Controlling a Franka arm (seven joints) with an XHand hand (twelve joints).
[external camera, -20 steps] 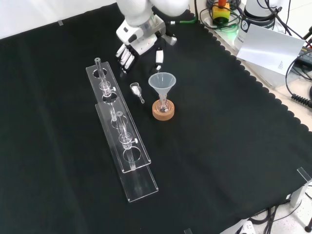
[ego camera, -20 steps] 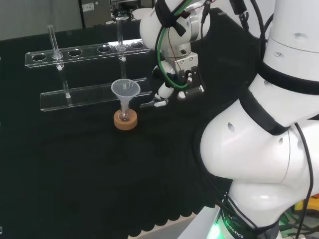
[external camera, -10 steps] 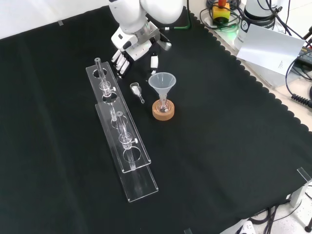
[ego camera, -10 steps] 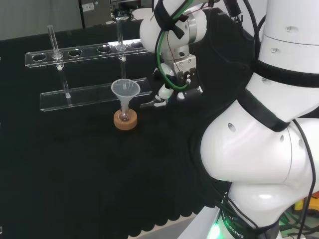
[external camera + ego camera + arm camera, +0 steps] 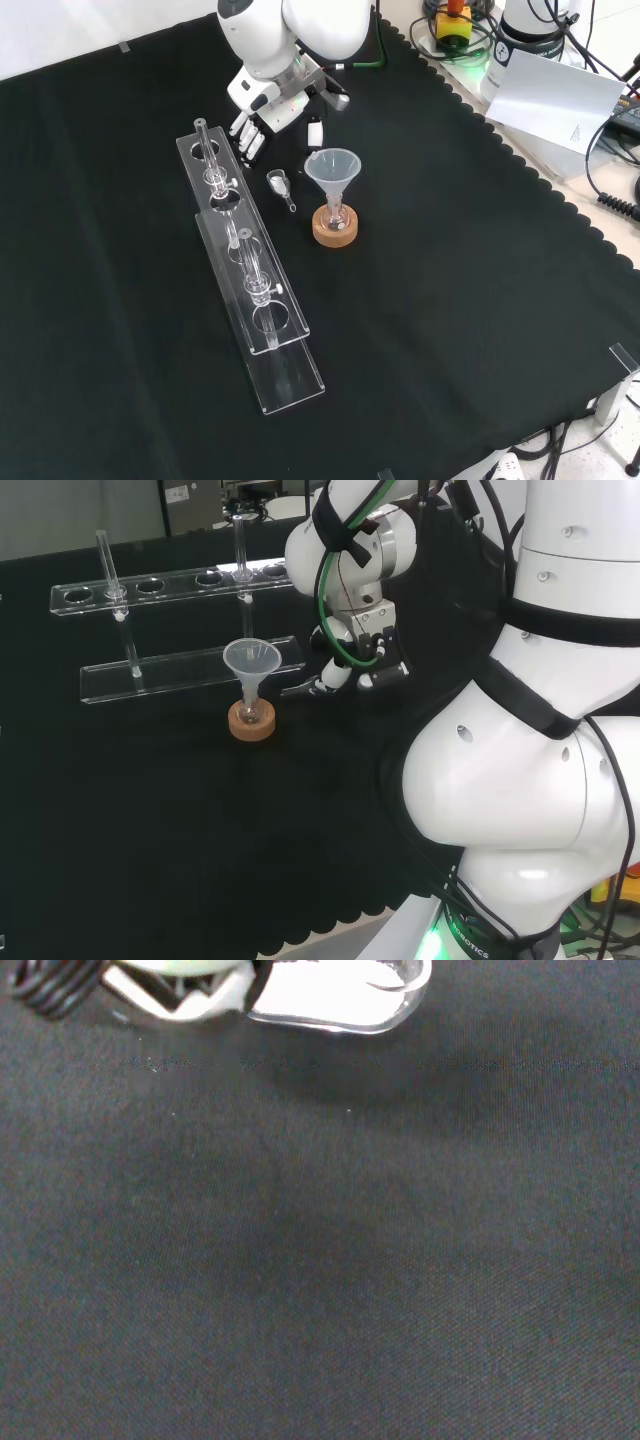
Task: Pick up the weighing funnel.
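1. Front view: the weighing funnel (image 5: 281,186) lies on the black cloth (image 5: 480,300), in the half nearer the cloth's top edge. It sits in the gap between the clear test-tube rack (image 5: 262,320) and the funnel (image 5: 332,167).
2. The hand (image 5: 275,105) hangs over the cloth just beyond the weighing funnel, toward the top edge, and does not touch it.
3. Its fingers (image 5: 247,140) are straight and stand well apart from the thumb (image 5: 315,130), with nothing held between them.
4. The funnel stands mouth up with its stem in a small flask (image 5: 334,215) on a cork ring (image 5: 334,236), just right of the weighing funnel.
5. Two test tubes (image 5: 207,155) stand upright in the rack.
6. Head view: the hand (image 5: 362,655) is right of the funnel (image 5: 251,660) and cork ring (image 5: 251,723), with its fingertips (image 5: 322,678) low over the cloth.
7. Wrist view: a blurred white part of the hand (image 5: 180,990) shows above the cloth (image 5: 320,1260).
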